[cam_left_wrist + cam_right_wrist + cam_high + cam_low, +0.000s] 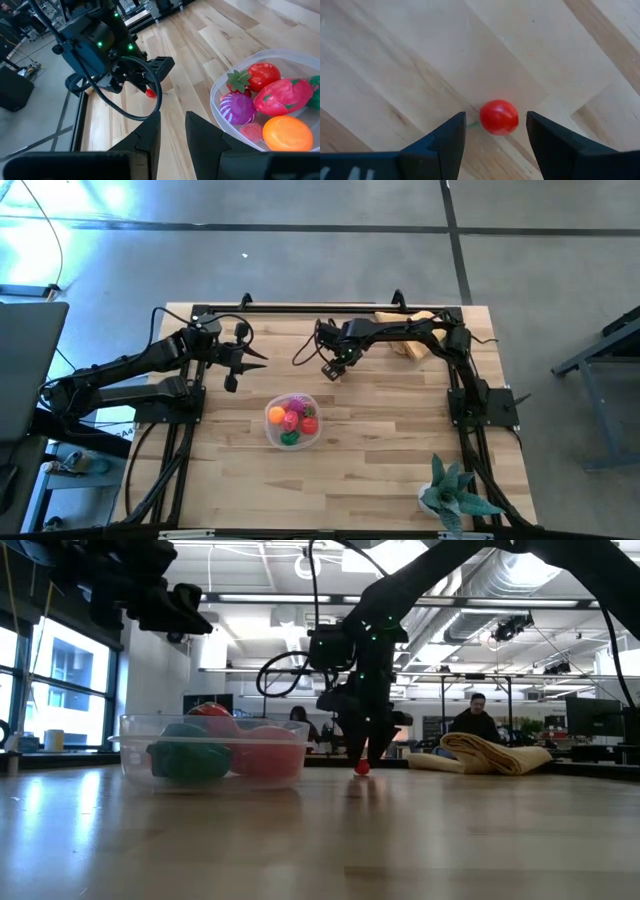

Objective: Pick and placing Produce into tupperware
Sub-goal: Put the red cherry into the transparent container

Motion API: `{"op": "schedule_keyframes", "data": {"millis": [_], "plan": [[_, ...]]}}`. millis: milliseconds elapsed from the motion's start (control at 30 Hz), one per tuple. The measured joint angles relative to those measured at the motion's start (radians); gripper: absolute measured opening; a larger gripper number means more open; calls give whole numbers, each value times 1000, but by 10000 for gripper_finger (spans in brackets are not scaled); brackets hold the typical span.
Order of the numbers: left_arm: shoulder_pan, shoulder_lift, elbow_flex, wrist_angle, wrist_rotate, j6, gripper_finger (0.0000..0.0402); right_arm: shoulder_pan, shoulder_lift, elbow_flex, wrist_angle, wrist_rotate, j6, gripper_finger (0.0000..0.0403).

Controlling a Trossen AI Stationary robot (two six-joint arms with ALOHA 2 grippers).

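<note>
The tabletop is made of pale wood strips with darker lines between them, and it sits on a shiny grey floor. In the low view the room behind is a big workshop with pipes on the ceiling, windows and desks, and a person sits far back.

The tupperware is round and see-through, near the middle of the tabletop. It holds smooth toy produce: a red strawberry, a pink one, a purple stripy one, an orange ball and something green.

One small red cherry tomato lies alone on the bare wood, well apart from the tupperware. It is round and glossy, with what may be a tiny green stem. The right hand is down low over it, its two dark fingers part open on either side, not touching it and holding nothing.

The left hand waits up above the tabletop near the tupperware, slightly open and empty.

A folded tan cloth lies at the far edge. A teal spiky plant stands at a near corner.
</note>
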State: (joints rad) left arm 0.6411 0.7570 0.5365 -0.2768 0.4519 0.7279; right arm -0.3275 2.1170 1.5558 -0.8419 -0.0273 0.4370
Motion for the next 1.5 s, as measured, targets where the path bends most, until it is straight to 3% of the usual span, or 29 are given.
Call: {"op": "schedule_keyframes", "data": {"millis": [367, 767, 1500], "plan": [[0, 0, 0, 0, 0, 0, 79, -6, 0, 0, 2, 4, 0, 199], [0, 0, 0, 0, 0, 0, 79, -6, 0, 0, 1, 16, 0, 164], [0, 0, 0, -3, 0, 0, 79, -21, 26, 1, 14, -7, -7, 160]]}}
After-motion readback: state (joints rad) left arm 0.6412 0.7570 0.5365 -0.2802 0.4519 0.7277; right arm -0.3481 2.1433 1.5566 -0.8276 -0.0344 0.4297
